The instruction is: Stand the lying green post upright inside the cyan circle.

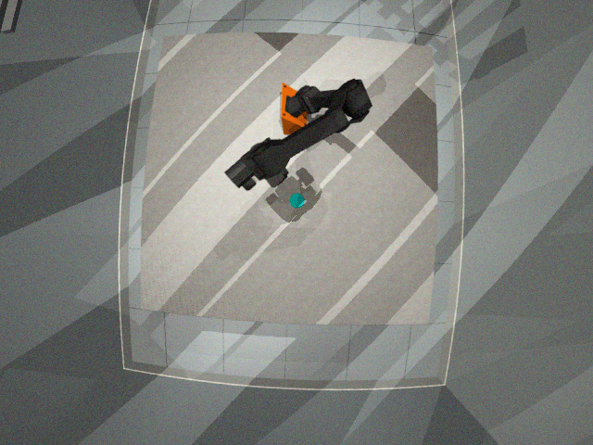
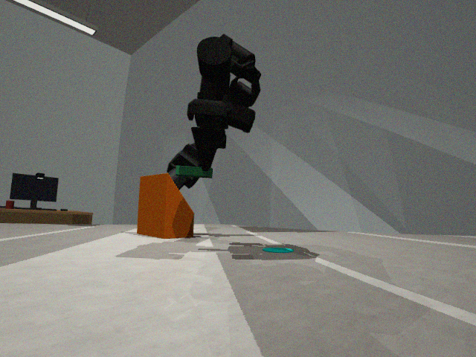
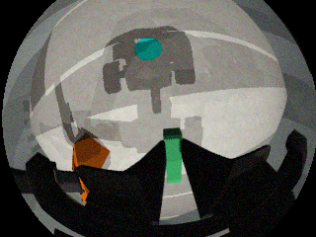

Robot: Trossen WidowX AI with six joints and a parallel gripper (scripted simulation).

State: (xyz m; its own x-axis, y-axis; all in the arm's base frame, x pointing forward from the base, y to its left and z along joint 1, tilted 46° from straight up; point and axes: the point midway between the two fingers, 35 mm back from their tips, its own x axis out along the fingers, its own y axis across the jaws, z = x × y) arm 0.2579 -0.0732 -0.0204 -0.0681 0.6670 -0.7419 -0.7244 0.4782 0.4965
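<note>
Wrist view: my gripper (image 2: 207, 166) (image 3: 173, 144) grips the green post (image 2: 192, 171) (image 3: 173, 158), held sideways, raised; the cyan circle (image 1: 296, 199) (image 2: 277, 249) (image 3: 148, 49) lies below the jaws, with open air between.

Looks matt and smooth on the green post (image 2: 188, 171) (image 3: 173, 160) and orange base (image 1: 292, 126) (image 2: 153, 207) (image 3: 94, 152), dull and plastic-like on the black arm (image 1: 311, 136) (image 2: 214, 80) (image 3: 20, 181), wood-like on the desk (image 2: 42, 216) at nine o'clock in the exterior view.

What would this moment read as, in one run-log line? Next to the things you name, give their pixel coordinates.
gripper (image 2: 207, 168) (image 3: 173, 144): shut on green post (image 2: 188, 170) (image 3: 173, 158) | post: level, off the floor | cyan circle (image 1: 296, 199) (image 2: 277, 250) (image 3: 148, 49): bare, shaded | pending: upright, place, release, withdraw
</note>
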